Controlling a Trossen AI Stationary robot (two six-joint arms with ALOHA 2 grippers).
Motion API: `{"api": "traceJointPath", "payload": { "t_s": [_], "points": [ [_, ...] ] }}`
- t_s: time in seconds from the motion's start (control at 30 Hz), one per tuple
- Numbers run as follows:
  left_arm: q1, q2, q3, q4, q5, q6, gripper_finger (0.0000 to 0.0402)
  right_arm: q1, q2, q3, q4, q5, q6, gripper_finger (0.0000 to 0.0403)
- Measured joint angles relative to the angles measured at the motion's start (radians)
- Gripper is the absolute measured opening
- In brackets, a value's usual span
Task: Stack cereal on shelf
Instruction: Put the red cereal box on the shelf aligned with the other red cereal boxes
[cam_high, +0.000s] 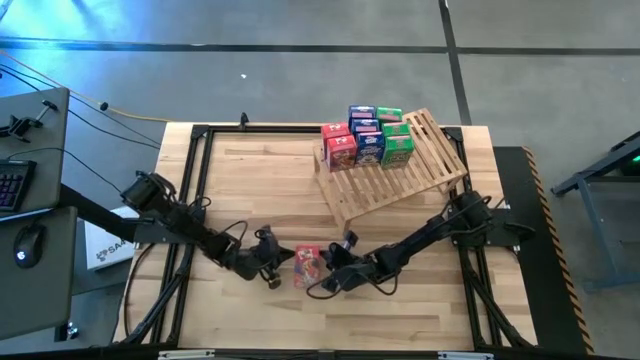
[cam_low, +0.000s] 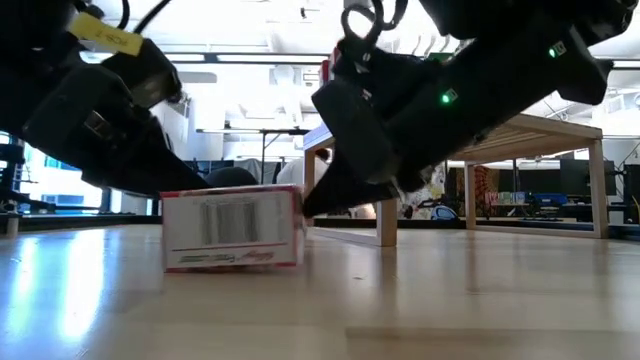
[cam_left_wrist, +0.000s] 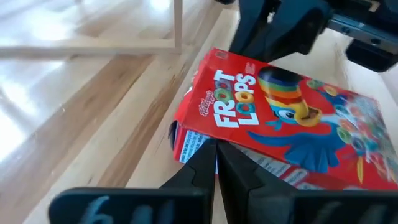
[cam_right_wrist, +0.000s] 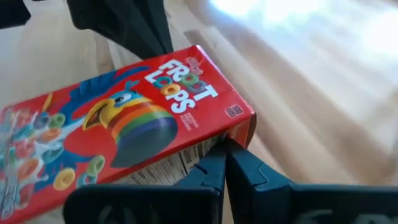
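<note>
Red cereal box (cam_high: 307, 265) flat on table (cam_high: 250, 190), pinched btwn both arms.
L gripper (cam_high: 272, 275) & R gripper (cam_high: 326, 281) both closed, tips against opposite sides of box, not gripping. Shelf (cam_high: 400, 180) far side w/ other boxes (cam_high: 366, 140) stacked.

The wooden table (cam_high: 240, 180) carries a slatted shelf (cam_high: 420, 185) and one red cereal box (cam_high: 307, 265) lying flat.

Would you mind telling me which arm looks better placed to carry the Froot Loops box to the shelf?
Probably the right. Both shut hands press the Froot Loops box from opposite sides, left hand and right hand, but the right arm stands on the side of the shelf.
</note>
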Motion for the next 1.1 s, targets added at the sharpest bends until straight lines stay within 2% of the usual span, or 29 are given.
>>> {"api": "traceJointPath", "payload": {
  "t_s": [0.17, 0.33, 0.53, 0.8, 1.1],
  "points": [
    [-0.035, -0.009, 0.0, 0.002, -0.073, 0.055, 0.0009, 0.002, -0.012, 0.025, 0.007, 0.052, -0.114, 0.0],
    [-0.066, -0.02, 0.0, 0.002, -0.203, 0.15, 0.001, 0.006, -0.017, 0.038, 0.016, 0.118, -0.234, 0.0],
    [-0.11, -0.023, 0.002, 0.01, -0.364, 0.297, 0.0009, 0.006, -0.017, 0.04, 0.019, 0.117, -0.338, 0.0],
    [-0.133, -0.023, 0.003, 0.003, -0.421, 0.406, 0.001, 0.006, -0.017, 0.04, 0.098, 0.158, -0.541, 0.0],
    [-0.176, -0.023, 0.003, 0.005, -0.51, 0.496, 0.001, 0.006, -0.017, 0.04, 0.125, 0.132, -0.681, 0.0]
  ]
}}
